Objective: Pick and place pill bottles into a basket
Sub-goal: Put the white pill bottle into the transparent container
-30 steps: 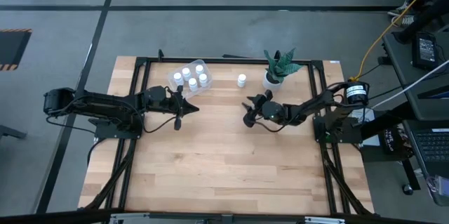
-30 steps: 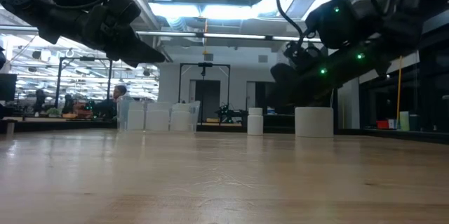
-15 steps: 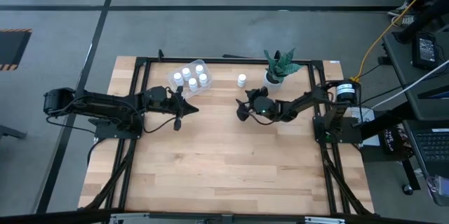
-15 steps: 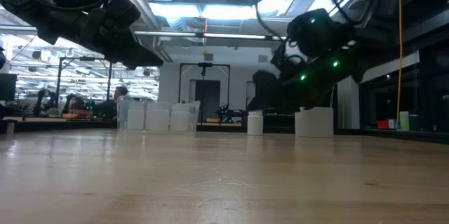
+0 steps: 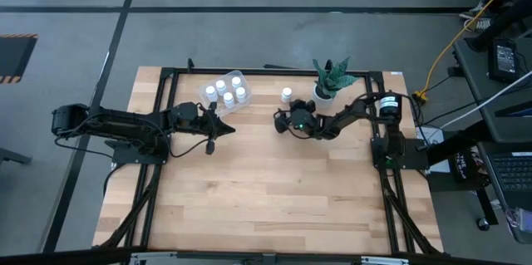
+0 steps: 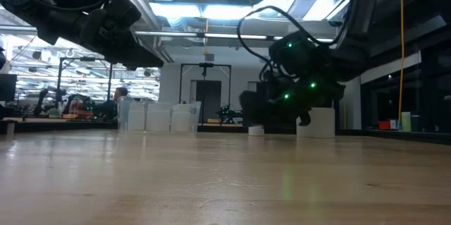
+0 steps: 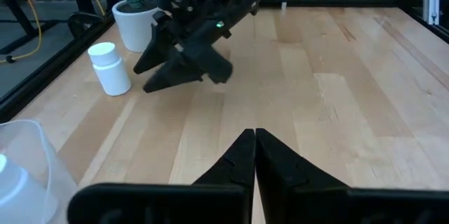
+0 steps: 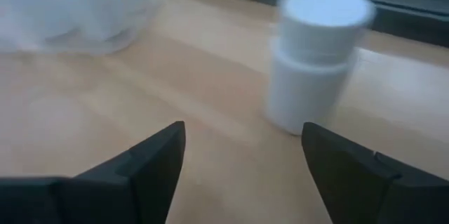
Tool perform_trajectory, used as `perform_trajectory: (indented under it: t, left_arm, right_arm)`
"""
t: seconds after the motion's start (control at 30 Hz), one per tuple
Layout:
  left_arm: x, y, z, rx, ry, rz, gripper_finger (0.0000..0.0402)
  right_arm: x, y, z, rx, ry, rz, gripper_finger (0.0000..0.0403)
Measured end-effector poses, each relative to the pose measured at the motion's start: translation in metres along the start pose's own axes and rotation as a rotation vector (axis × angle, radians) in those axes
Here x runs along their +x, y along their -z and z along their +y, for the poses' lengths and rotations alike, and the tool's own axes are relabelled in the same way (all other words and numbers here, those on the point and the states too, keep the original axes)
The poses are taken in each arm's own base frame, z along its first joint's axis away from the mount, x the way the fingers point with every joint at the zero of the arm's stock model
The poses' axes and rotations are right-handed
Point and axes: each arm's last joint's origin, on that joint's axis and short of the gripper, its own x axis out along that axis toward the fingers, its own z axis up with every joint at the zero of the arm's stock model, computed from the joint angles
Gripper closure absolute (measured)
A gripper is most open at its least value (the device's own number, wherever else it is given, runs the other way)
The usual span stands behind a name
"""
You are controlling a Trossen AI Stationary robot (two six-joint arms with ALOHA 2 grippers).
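1. Light wooden slatted table [image 5: 274, 190] under a black frame; everything of interest along its 12 o'clock edge.
2. Clear rounded plastic basket [image 5: 224, 92] at about 11 o'clock of table centre, holding five small white capped pill bottles. Thin-walled tub, judged light and liable to slide if nudged.
3. White plant pot with green spiky leaves [image 5: 324, 90] at about 1 o'clock, just beside the working zone; to be avoided on approach.
4. Left gripper [image 5: 213, 129] parked at 6 o'clock of the basket, fingers pressed together, nothing between them.
5. Right gripper [image 5: 283, 120] at 6 o'clock of the loose bottle, fingers spread wide, released and empty.
6. Last small white cylindrical pill bottle [image 5: 286, 95] standing upright on the wood between basket and pot. In the right wrist view, bottle [image 8: 313, 59] ahead of the spread fingers [image 8: 151, 164], not yet between them, offset toward one finger.
7. Handling, judged: rigid smooth plastic, light, easily tipped by a glancing finger. Best taken across the body just below the wider cap, so the cap lip stops slip. Finger line to be centred before closing.
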Motion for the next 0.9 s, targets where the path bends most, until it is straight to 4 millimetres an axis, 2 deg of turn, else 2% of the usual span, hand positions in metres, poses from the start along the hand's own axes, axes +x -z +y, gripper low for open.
perform_trajectory:
  t: [0.33,0.7,0.9]
  left_arm:
    - [0.0,0.0,0.0,0.047,0.0,0.0,0.0399]
    - [0.0,0.0,0.0,0.049,-0.005,0.0,0.0396]
    - [0.0,0.0,0.0,0.051,-0.005,-0.001,0.0399]
  right_arm:
    - [0.011,-0.008,-0.009,0.058,0.027,0.004,0.012]
    - [0.027,-0.022,-0.015,0.016,0.013,0.054,0.0121]
    - [0.031,-0.027,-0.011,-0.048,-0.04,0.059,0.0121]
